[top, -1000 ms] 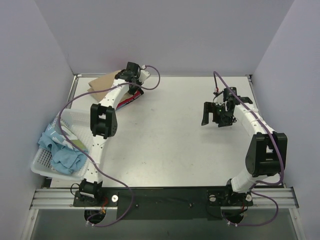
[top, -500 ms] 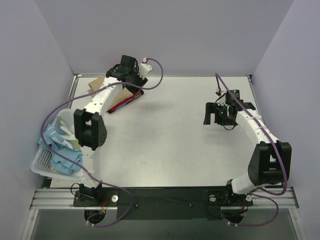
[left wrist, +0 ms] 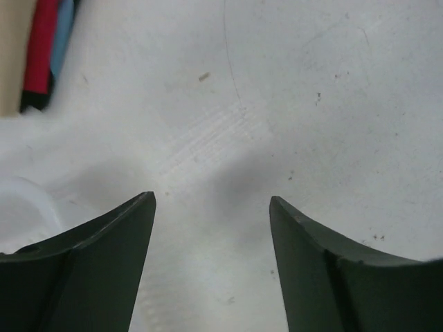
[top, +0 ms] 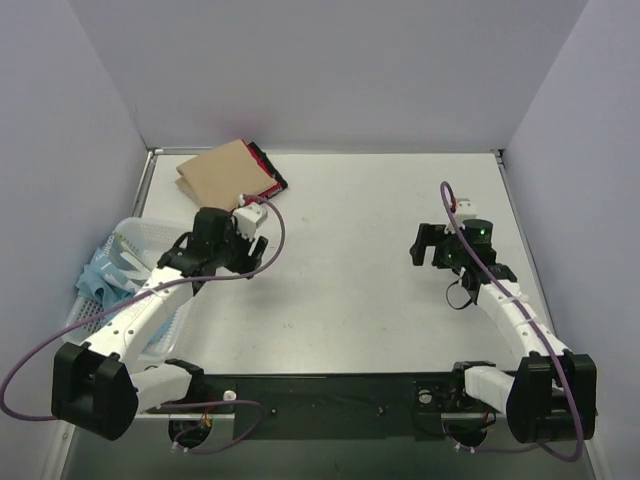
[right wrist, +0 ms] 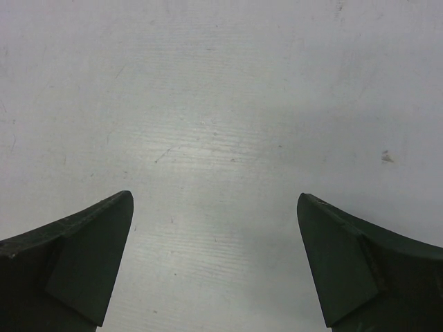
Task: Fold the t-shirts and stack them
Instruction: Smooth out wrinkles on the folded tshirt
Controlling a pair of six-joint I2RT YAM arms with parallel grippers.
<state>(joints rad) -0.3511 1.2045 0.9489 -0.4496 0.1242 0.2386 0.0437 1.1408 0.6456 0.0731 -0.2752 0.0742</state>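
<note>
The t-shirts are in two places. A folded stack sits at the table's back left, with a tan shirt (top: 222,172) on top and a red shirt (top: 268,175) showing at its right edge. In the left wrist view the stack shows as red (left wrist: 41,41), light blue (left wrist: 64,24) and black (left wrist: 34,100) layers. Crumpled light blue shirts (top: 98,278) lie in the basket. My left gripper (top: 228,252) (left wrist: 212,200) hangs open over bare table, in front of the stack and apart from it. My right gripper (top: 432,250) (right wrist: 214,200) is open wide over bare table at the right, holding nothing.
A white mesh basket (top: 135,240) stands at the left edge beside my left forearm, its rim (left wrist: 31,197) at the lower left of the left wrist view. Grey walls close the table on three sides. The tabletop (top: 350,270) lies between the arms.
My left gripper opened, left the stack and drew back toward the near left; the tan shirt now lies uncovered on top. My right gripper stayed about where it was.
</note>
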